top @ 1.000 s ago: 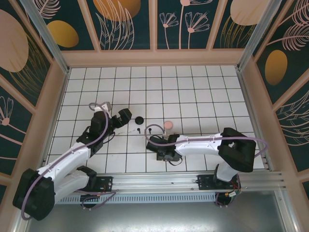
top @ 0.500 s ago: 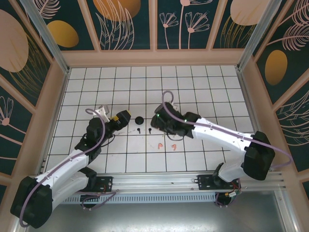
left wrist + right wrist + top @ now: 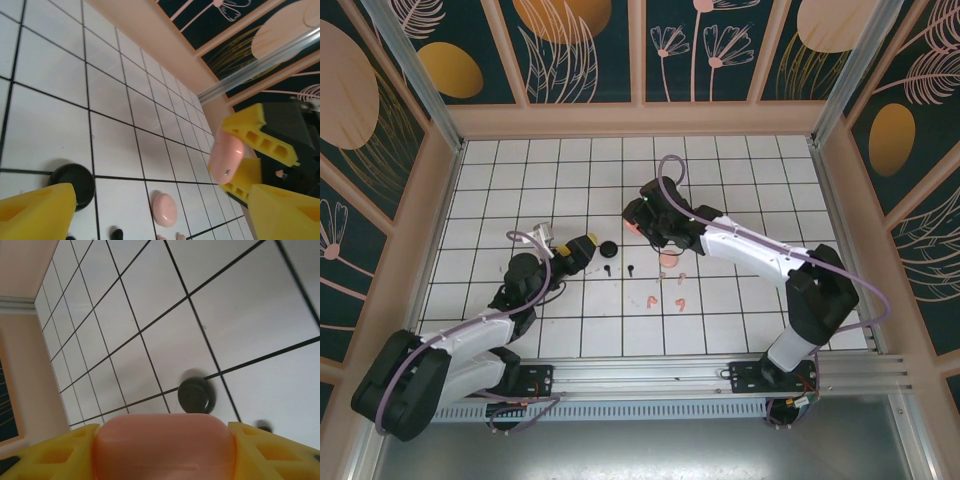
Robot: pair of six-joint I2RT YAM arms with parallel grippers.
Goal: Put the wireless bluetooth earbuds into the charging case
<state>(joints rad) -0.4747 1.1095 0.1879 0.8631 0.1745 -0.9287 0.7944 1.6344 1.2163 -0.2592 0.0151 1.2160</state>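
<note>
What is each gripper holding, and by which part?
The right gripper clamps a pink rounded case across its opposite sides; the left gripper is open, holding nothing.

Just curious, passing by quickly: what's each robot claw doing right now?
Left gripper: jaws open, holding nothing.
Right gripper: jaws closed on the pink case.

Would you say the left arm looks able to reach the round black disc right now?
Probably yes: the left end effector sits open right beside the black disc, with only bare tile between them.
</note>
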